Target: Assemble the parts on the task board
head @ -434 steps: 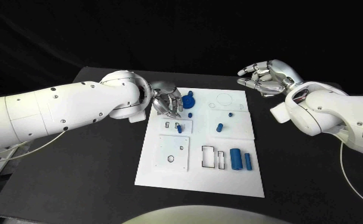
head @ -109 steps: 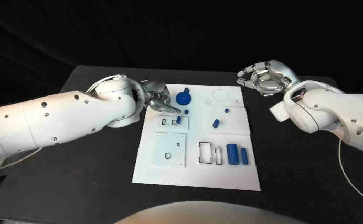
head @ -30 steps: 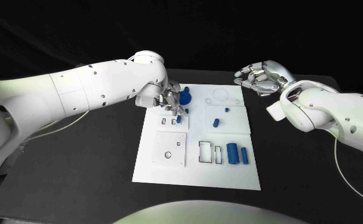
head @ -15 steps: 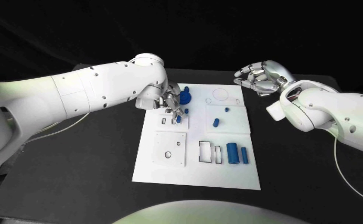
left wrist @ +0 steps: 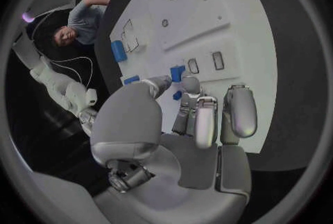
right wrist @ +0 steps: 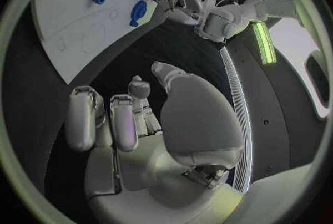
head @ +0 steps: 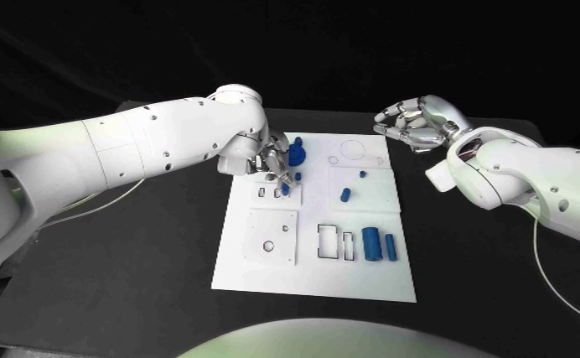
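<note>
Left robot hand (head: 268,161) pinches a small blue part (head: 283,179) above the task board's (head: 317,278) slotted block.

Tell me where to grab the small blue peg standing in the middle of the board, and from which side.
Pinch the small blue peg across its short width at mid-length, coming straight down from above. It stands upright on the task board, with bare white surface on both sides, so fingers should fit there.

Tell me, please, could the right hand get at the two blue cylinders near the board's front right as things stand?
Probably yes: the right hand hovers off the task board holding nothing, the two blue cylinders lie uncovered, and the left hand works at the far left.
</note>
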